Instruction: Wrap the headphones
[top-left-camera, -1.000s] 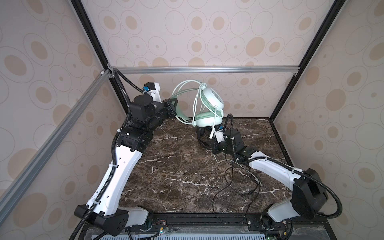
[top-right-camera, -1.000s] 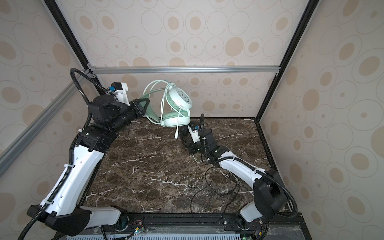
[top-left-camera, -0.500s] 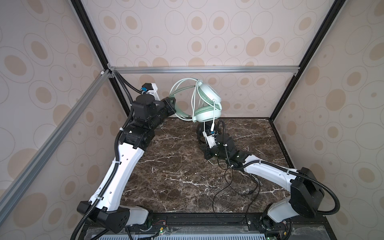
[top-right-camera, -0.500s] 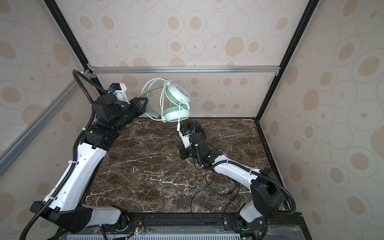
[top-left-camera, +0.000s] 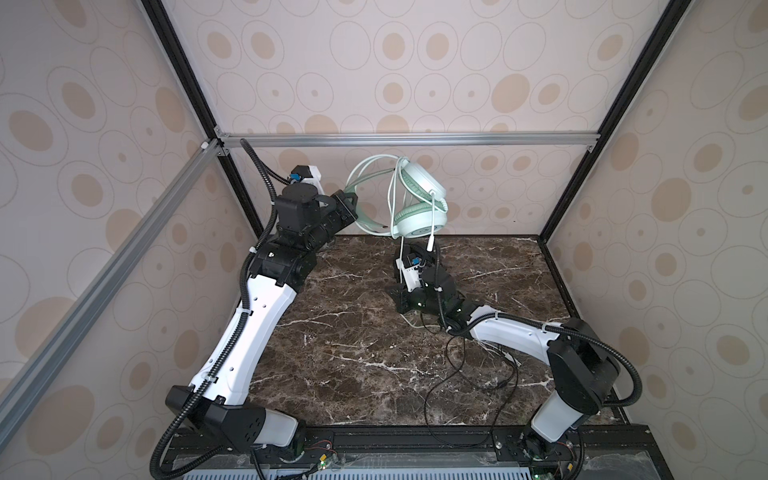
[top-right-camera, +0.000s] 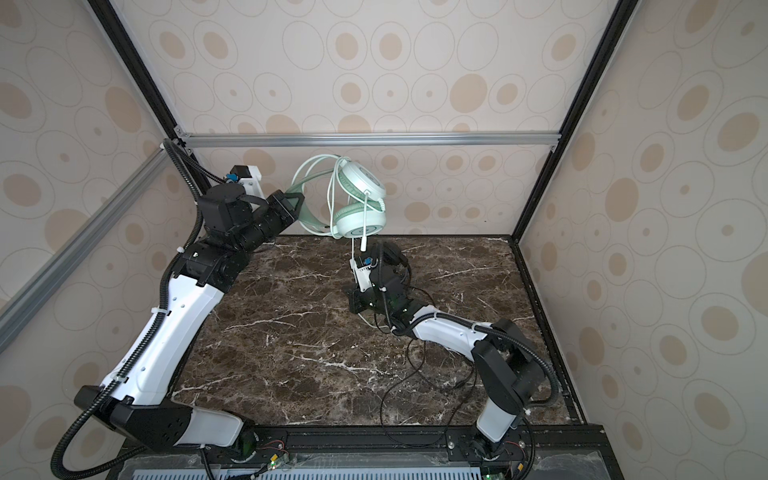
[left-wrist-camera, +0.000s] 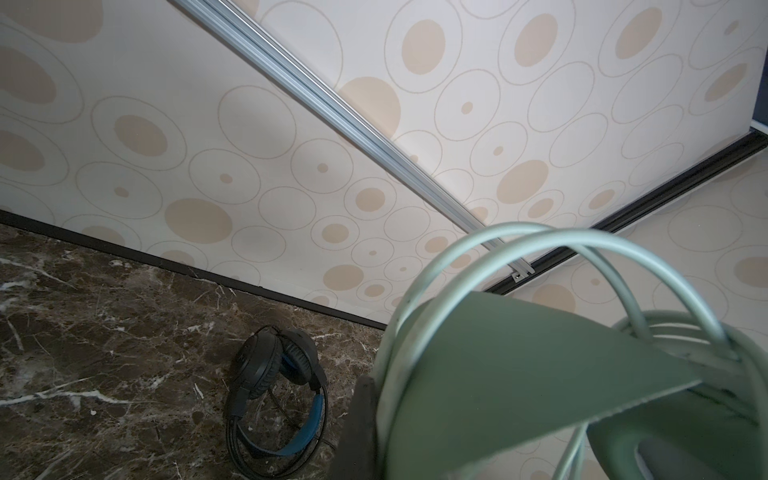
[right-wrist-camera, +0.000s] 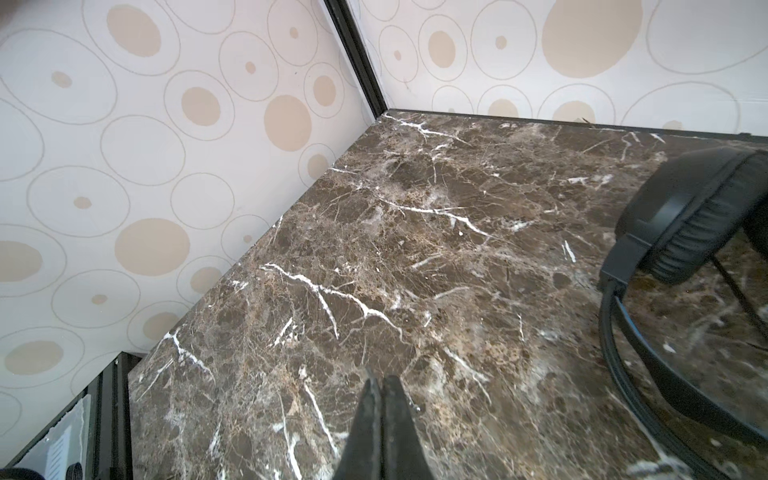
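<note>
Two headsets show: your left hand (top-left-camera: 350, 200) grips the mint-green headset (top-left-camera: 419, 199) by its headband, raised above the worktop (top-left-camera: 332, 353) near the back wall; the black headset (left-wrist-camera: 272, 374) lies on the worktop. Your right hand (right-wrist-camera: 380, 395) is closed, low over it.

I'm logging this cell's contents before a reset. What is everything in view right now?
mint-green headphones: one, pale green, held up near the back wall
whitish-green cable: one, looped over those headphones, plug end hanging
black headphones: one, black with blue inner band, lying on the table near the back wall
black cable: one, loose on the table's front right
table: one, brown marble
left gripper: one, dark, shut on the mint-green headphones' headband
right gripper: one, black, shut, low over the table
</note>
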